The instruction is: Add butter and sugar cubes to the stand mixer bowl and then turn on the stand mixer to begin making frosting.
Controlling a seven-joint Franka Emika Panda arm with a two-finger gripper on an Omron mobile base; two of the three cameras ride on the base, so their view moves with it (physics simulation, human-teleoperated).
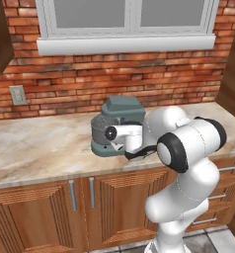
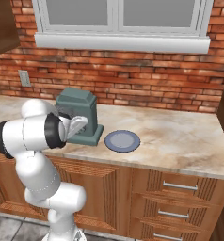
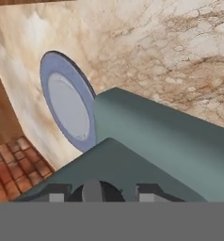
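The teal-green stand mixer [image 1: 122, 106] stands on the marble counter below the window, with the dark grey stand mixer bowl [image 1: 100, 125] on its base at the left. My arm reaches across the mixer's front. In the right base view my gripper [image 2: 84, 123] is against the mixer's [image 2: 78, 109] column. In the hand view the gripper [image 3: 103, 193] points at the mixer body [image 3: 170, 141], its two fingertips [image 3: 57, 193] standing on either side of a round dark knob [image 3: 96, 189], with a small gap on the right side. Butter and sugar cubes are out of view.
A flat blue-grey plate [image 2: 122, 140] lies on the counter [image 2: 180, 136] just right of the mixer, also seen as the plate [image 3: 67, 106] in the hand view. A brick wall with an outlet [image 1: 18, 94] backs the counter. Wooden cabinets and drawers [image 2: 180, 188] are below.
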